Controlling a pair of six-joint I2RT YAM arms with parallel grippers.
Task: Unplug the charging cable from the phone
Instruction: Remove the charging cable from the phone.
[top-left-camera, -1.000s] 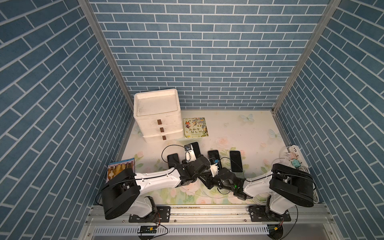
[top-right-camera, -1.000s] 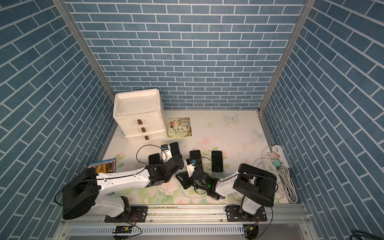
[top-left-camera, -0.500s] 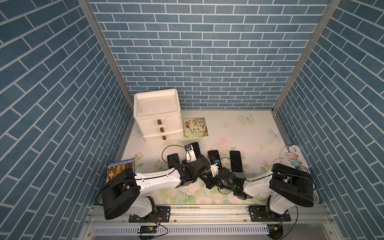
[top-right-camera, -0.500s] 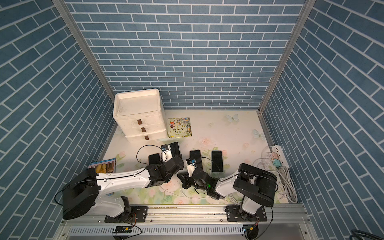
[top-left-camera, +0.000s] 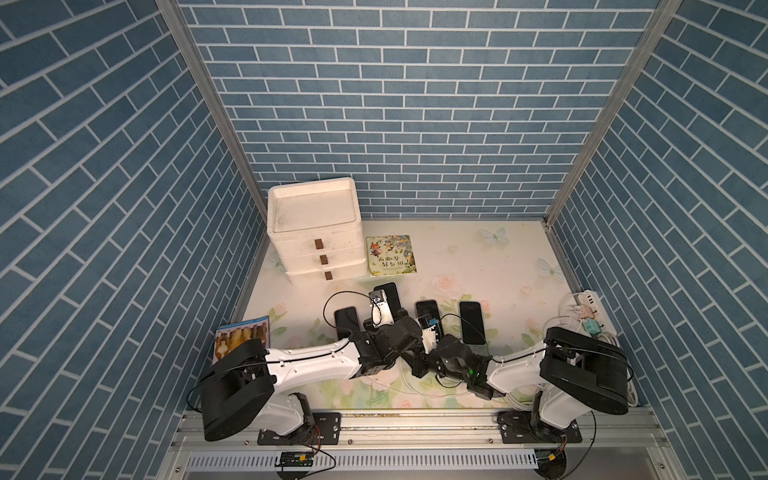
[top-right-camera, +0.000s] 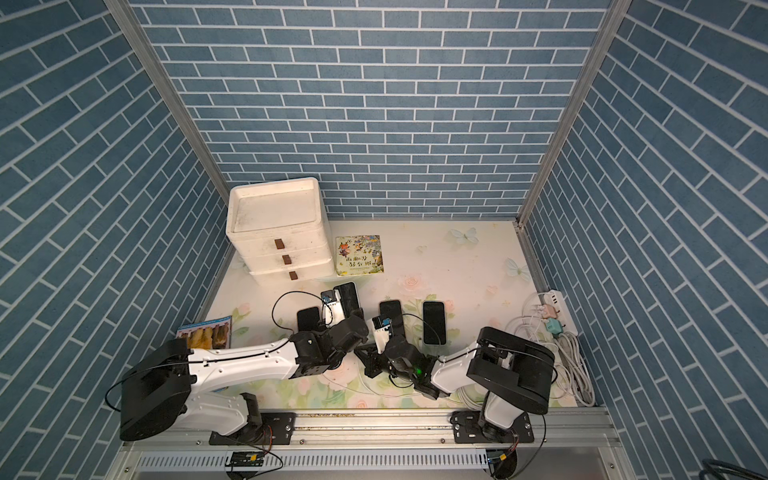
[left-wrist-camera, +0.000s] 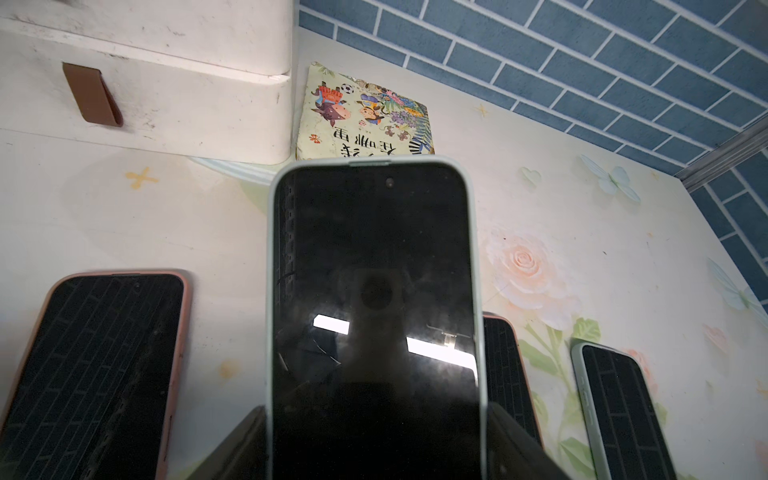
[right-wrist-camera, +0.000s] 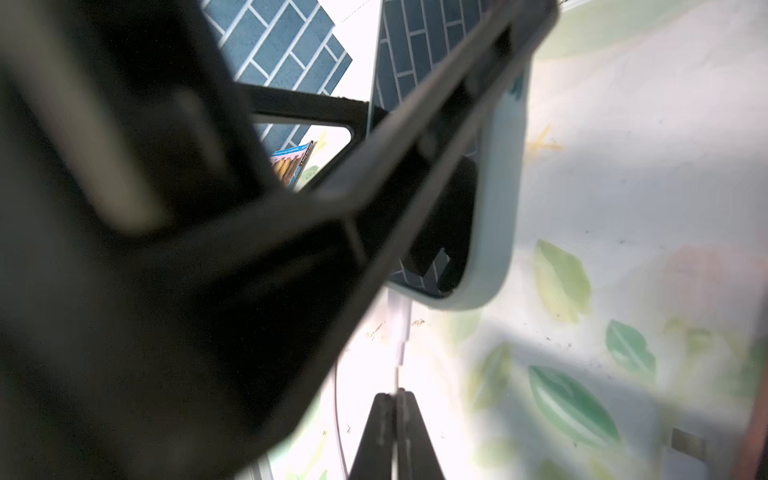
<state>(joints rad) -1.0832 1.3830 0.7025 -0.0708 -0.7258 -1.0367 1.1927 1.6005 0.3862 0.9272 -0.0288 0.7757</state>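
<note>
Two grippers shared the job near the front middle of the table (top-left-camera: 478, 266). The left gripper (left-wrist-camera: 376, 432) had its jaws spread wide across the lower body of the phone (left-wrist-camera: 374, 291), one finger against each long edge of its pale green case. The phone looked raised clear of the table, its dark screen up. That grip most likely served as an anchor, so that a tug on the lead would not drag the handset along.

The right gripper (right-wrist-camera: 397, 401) was pressed together on the thin white charging cable (right-wrist-camera: 398, 324), pinching the cord just below the plug. The plug sat in the port at the phone's bottom edge, so the unplugging was not yet done. A straight pull in line with the phone seemed the sensible next move. Gripping cord rather than plug body risked a slip.

Four phones were counted in the left wrist view:
- the held one;
- a pink-cased phone (left-wrist-camera: 95, 365) lying beside it;
- a second pink-rimmed phone (left-wrist-camera: 505, 365) partly hidden behind it;
- another pale green phone (left-wrist-camera: 623, 415) farther off.

Two books lay on the table: a cartoon book (top-left-camera: 390, 254) beside the single white drawer unit (top-left-camera: 313, 232) with its three drawers, and a blue-edged book (top-left-camera: 242, 338) by the left arm. One power strip (top-left-camera: 592, 297) sat at the right edge, white leads bundled beside it.
</note>
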